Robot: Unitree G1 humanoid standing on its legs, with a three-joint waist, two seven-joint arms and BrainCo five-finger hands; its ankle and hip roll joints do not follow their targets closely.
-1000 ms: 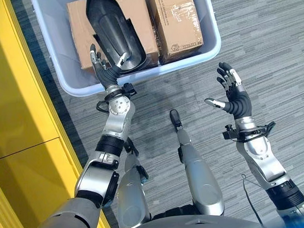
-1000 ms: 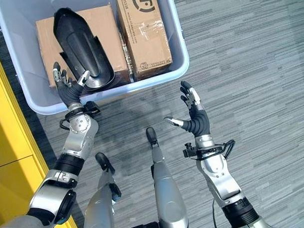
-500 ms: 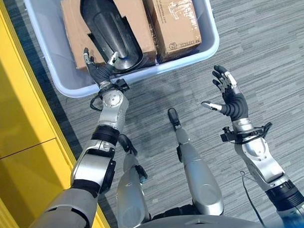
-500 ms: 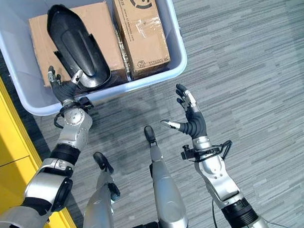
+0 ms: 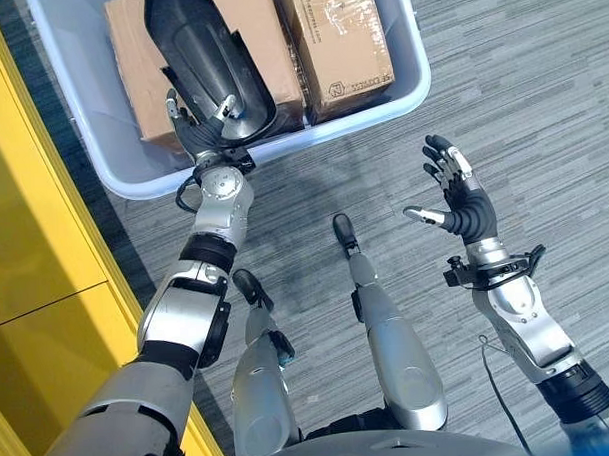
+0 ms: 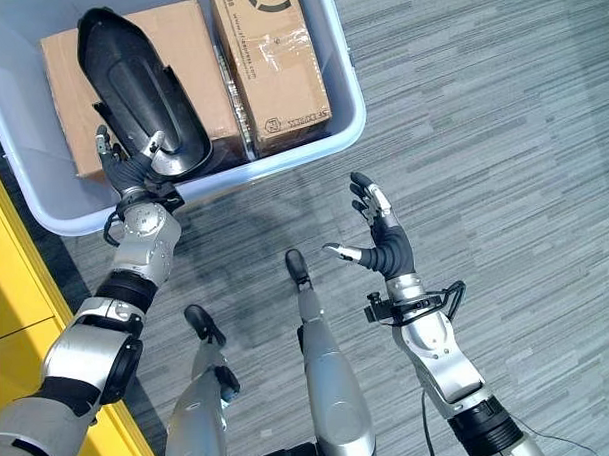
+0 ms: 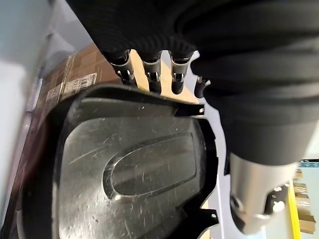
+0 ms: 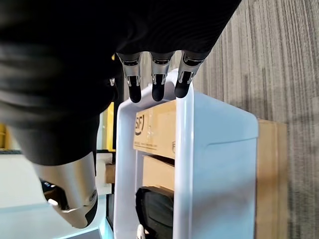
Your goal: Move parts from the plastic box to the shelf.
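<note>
- Plastic box (image 5: 411, 69): pale blue-grey bin on grey striped carpet (image 5: 540, 90), at 12 o'clock from the robot. It sits further left in both eye views than a second ago, along with the carpet and the cabinet, so the camera has moved, not the box.
- Black part (image 5: 204, 61): long, dark moulded shell lying across the left carton inside the box, its wide open end toward the box's near wall. Placement against the cartons is unchanged from the earlier frames.
- Left carton (image 5: 128, 54): brown cardboard, under the black part, at 11 o'clock.
- Right carton (image 5: 340, 37): brown cardboard with tape, just beside the left one, at 12 o'clock in the box.
- Left hand (image 5: 195, 132): over the box's near wall at 11 o'clock, at the wide end of the black part. The left wrist view shows its fingers (image 7: 152, 67) reaching behind the part's rim and the thumb on the part's near side; they have not closed on it. A second ago the hand was already at the rim; it has come lower.
- Right hand (image 5: 462, 197): raised above the carpet at 2 o'clock, well apart from the box, palm facing left, fingers spread and holding nothing. Pose matches the earlier frames.
- Yellow cabinet (image 5: 36, 267): along the left side, at 9 o'clock.
</note>
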